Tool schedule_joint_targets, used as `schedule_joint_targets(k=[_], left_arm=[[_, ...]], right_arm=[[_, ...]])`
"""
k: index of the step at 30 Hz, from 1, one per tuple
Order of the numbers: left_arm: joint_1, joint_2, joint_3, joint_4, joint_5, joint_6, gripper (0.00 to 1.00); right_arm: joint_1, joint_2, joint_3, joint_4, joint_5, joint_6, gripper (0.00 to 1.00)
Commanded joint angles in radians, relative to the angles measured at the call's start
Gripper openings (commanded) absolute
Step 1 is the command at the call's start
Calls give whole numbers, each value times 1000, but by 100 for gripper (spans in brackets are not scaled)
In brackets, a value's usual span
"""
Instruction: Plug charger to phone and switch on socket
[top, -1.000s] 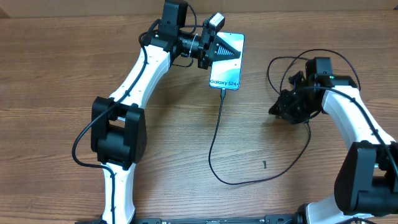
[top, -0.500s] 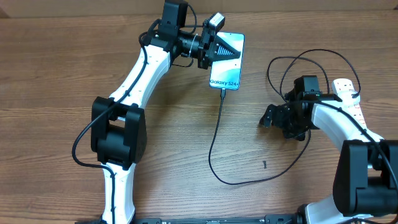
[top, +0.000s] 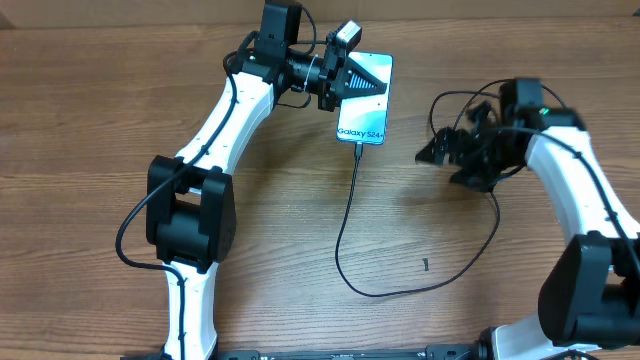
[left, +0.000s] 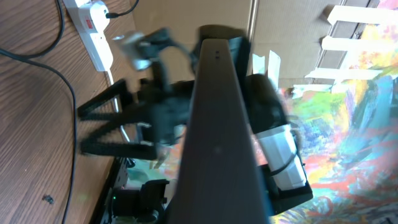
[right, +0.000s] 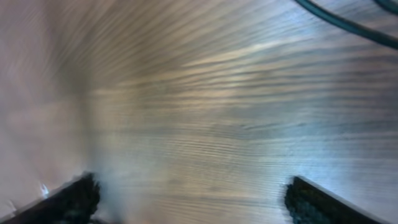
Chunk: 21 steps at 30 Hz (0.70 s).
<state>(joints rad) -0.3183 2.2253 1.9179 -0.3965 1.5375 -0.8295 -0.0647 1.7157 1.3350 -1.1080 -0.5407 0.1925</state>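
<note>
Table (top: 90, 110): brown wood grain, fills the overhead view from edge to edge.

Left arm (top: 225, 110): white and black, runs from lower left up to upper centre of the overhead frame.

Right arm (top: 570, 170): white and black, rises along the right edge and bends in toward centre right; blurred at the wrist.

Socket (left: 93, 28): white strip with a red-marked switch, found at upper left of the left wrist view with a dark lead plugged in. Not made out from overhead, where the right arm covers that area.

Phone (top: 365, 125): held up off the table by the left gripper at upper centre of the overhead frame, screen lit, lettering toward its lower end.

Charger (top: 338, 245): thin black cable, tip meeting the phone's lower edge. Drops toward lower centre, curves right, climbs to the right arm.

Left gripper (top: 380, 87): jaws closed on the phone, holding it, one finger across the screen.

Right gripper (right: 196, 200): spread wide, fingertips (right: 71, 199) at opposite lower corners of the right wrist view, bare wood between, nothing held. Well apart from the phone.

Small dark mark (top: 425, 264): on the wood at lower centre right, inside the cable's loop.
</note>
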Motion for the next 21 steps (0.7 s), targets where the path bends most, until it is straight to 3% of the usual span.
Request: schedule_joint_targets(k=[1,6,13,17,21], left_arm=[[4,-34,14,4,44,22,4],[4,-34,14,4,44,22,4],[4,-34,14,4,45,22,4],[4,-34,14,4,44,22,4],[4,-34,14,4,44,22,4]], right_arm=[[-5,-10,66,-55,-72,-45,100],[-5,-10,76,-106,-182,-121,100],[-25,-10,77,-118,-352,-172,82],[-30,-12,77,-148,-356,-188,81],[-30,-28,92,-215,-443,-364,79]])
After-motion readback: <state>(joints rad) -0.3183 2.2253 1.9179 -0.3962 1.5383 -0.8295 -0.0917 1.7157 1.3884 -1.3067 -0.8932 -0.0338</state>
